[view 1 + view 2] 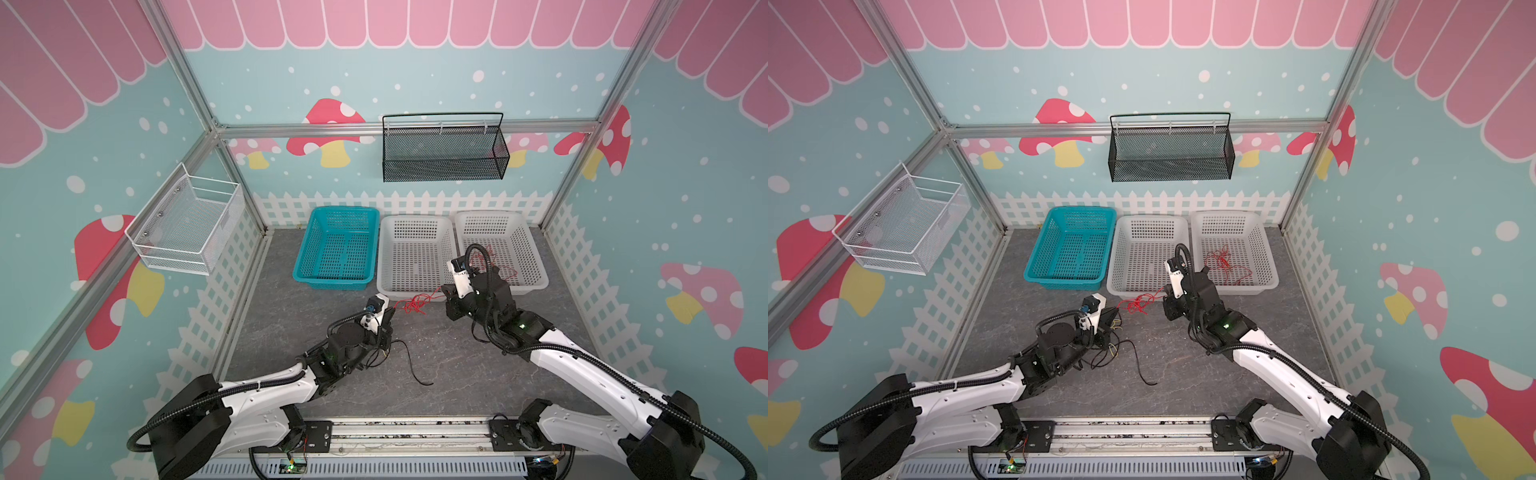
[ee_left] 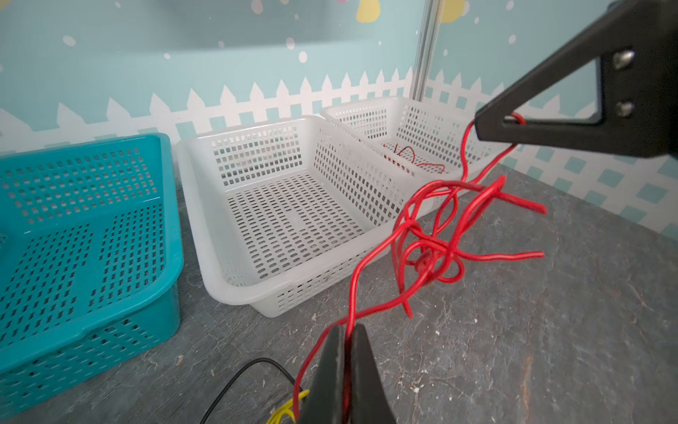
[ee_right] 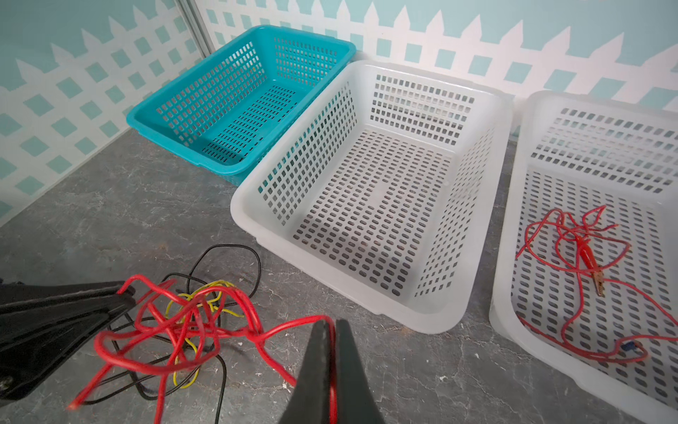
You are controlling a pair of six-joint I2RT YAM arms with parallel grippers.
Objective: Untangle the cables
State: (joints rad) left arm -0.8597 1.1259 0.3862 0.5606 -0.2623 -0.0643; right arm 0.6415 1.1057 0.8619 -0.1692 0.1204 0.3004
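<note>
Wrist views: left jaws and right jaws clamp the seemingly knotted red cable (image 2: pixel 445 253).

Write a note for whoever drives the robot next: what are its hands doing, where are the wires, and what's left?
Left gripper: shut on the red cable.
Right gripper: shut on the same red cable further along; its knotted clump hangs between the two.
Black cable and yellow cable: looped together on the table by the left gripper.
Done: another red cable lies in the rightmost white basket.
Left: probably work the red knot loose, then part black from yellow.
</note>
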